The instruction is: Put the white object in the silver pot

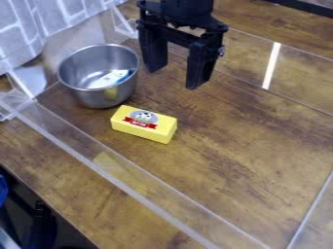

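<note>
jaws: black two-finger gripper (181,66) spread wide, holding nothing, pointing down above the wooden counter (247,136)
pot: round shiny silver steel pot (97,74), beside jaws toward the frame's left
white object: inside the pot; separate yellow rectangular block (143,124), below jaws
step: object placed in pot, released
next: move away from the pot

The black gripper (178,66) hangs pointing down, its jaws spread wide.
</note>
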You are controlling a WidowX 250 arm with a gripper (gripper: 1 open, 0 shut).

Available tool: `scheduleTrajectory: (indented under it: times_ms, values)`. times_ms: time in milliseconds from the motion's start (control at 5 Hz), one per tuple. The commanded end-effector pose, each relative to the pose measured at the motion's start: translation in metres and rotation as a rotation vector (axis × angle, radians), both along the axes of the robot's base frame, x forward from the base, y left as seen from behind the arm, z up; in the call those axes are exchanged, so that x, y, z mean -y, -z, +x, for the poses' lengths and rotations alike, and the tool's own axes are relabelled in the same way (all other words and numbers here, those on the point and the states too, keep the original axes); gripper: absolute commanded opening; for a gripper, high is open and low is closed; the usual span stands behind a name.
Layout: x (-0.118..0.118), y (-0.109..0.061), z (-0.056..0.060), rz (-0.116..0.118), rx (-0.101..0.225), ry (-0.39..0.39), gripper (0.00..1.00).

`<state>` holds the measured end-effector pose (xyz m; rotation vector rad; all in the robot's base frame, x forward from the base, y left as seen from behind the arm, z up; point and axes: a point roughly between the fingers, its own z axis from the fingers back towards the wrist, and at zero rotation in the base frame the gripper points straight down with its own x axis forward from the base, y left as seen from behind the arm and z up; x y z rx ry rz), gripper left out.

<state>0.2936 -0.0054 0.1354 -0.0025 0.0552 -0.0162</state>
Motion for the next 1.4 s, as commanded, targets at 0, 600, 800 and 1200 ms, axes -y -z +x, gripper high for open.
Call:
scheduleTrajectory:
  times_ms: [0,600,800,1200]
  values:
    - [0.011,0.001,0.007,-0.005,0.000,0.024,1.00]
    - [0.066,-0.001,0.060,-0.018,0.080,0.125,1.00]
    - [0.055,-0.017,0.038,-0.010,0.110,0.119,1.00]
    - [0.039,-0.017,0.027,-0.008,0.166,0.112,1.00]
